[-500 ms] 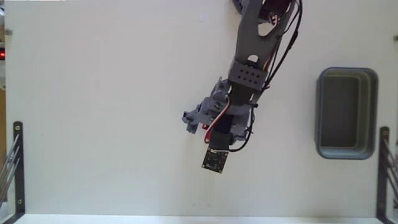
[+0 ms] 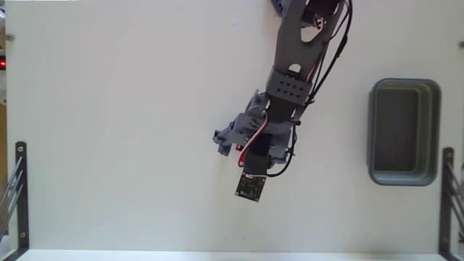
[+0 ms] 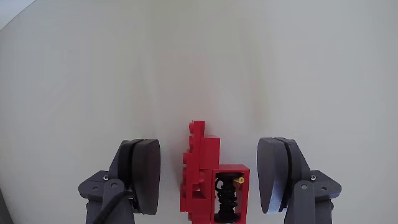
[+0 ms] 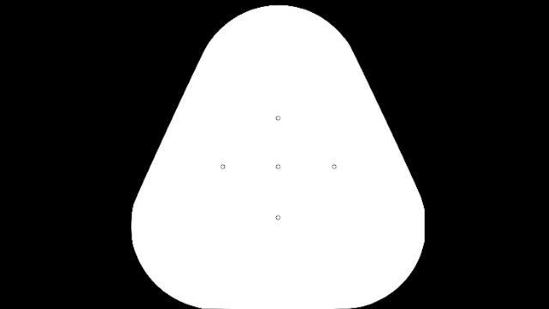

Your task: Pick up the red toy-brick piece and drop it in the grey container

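Note:
In the wrist view the red toy-brick piece (image 3: 205,177) lies on the white table, stepped outline, with a black spring part set into its lower half. My gripper (image 3: 211,143) is open around it: the left pad (image 3: 144,174) and the right pad (image 3: 275,174) stand on either side, each a small gap away from the brick. In the fixed view the arm (image 2: 290,87) reaches down from the top edge to the table's middle and covers the brick. The grey container (image 2: 403,177) sits at the right side of the table, nothing visible inside.
Black metal brackets stand at the lower left (image 2: 18,188) and lower right (image 2: 448,196) table edges in the fixed view. The wrist camera board (image 2: 250,187) sticks out below the arm. White table surface lies between the arm and the container.

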Tool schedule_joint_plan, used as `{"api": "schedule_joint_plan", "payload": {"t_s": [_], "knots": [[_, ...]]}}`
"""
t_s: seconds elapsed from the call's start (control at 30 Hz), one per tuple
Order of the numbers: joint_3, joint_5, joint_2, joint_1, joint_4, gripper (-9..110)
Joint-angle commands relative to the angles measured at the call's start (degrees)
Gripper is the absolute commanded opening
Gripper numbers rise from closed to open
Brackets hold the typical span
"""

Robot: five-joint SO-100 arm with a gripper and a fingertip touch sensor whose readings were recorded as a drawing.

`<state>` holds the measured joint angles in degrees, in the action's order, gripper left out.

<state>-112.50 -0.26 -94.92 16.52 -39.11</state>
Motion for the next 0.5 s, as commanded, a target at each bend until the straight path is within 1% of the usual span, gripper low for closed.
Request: {"api": "schedule_joint_plan", "payload": {"t_s": [0.0,0.47], "knots": [[-0.4,0.3,-1.8,0.6,0.8,94],[-0.4,0.3,-1.8,0.6,0.8,90]]}}
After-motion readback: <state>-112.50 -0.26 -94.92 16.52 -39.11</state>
